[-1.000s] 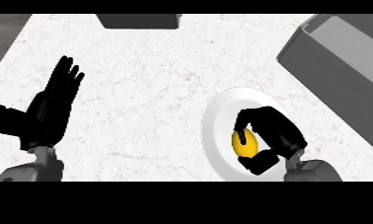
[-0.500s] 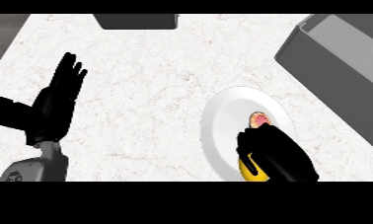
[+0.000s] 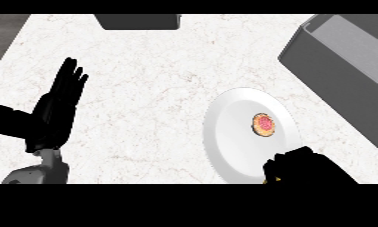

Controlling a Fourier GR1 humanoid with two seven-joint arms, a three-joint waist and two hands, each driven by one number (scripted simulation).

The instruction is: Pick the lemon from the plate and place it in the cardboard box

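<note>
Hiding almost wholly under the right hand [image 3: 306, 167], the lemon [image 3: 275, 178] shows only as a sliver of yellow at the hand's lower left edge, down at the near rim of the plate [image 3: 229, 136]. Fingers curled round it; judged as a grasp, with the fruit enclosed from above. Whether it rests on the plate or is raised off it cannot be told from this angle

A small round pink-and-tan item [image 3: 263, 124] lies alone on the plate, apart from the hand; what it is cannot be made out

Cardboard box [image 3: 341, 66] stands at the counter's right, up and away from the plate, its open top facing up, so the carry would probably run forward and to the right, high enough to clear the near wall

Left hand [image 3: 57, 108] at the view's left, fingers straight and up, holding nothing, resting well apart from the work

A dark object [image 3: 138, 20] sits at the far edge of the white marbled counter [image 3: 162, 81], cut off by the view
</note>
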